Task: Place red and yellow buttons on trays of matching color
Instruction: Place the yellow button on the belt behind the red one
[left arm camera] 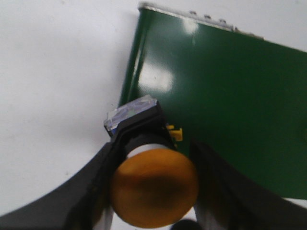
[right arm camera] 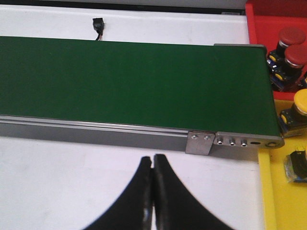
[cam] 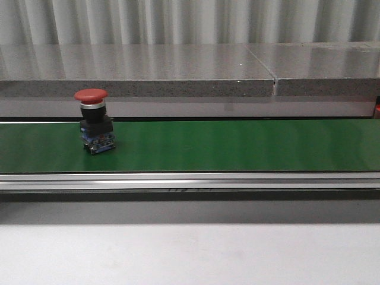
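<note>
Your left gripper (left arm camera: 154,189) is clamped on a yellow mushroom-head push button (left arm camera: 154,187) beside the green conveyor belt (left arm camera: 230,100), kept aloft for its tray; a red mushroom-head push button (cam: 94,122) rides the belt; your right gripper (right arm camera: 153,191) waits closed and empty

Yellow button (left arm camera: 154,191): blurred in the left wrist view; its cap is near the picture's bottom edge, and the cap hides most of the black body behind it.
Left gripper (left arm camera: 156,218): only the two dark fingers show, cut off at the edge.
Red tray (right arm camera: 276,21): only a corner in the right wrist view.
Yellow tray (right arm camera: 283,191): cut off by the edge.
Red buttons (right arm camera: 290,45): partly out of frame.
Small black part (right arm camera: 98,24): too small to identify.
</note>
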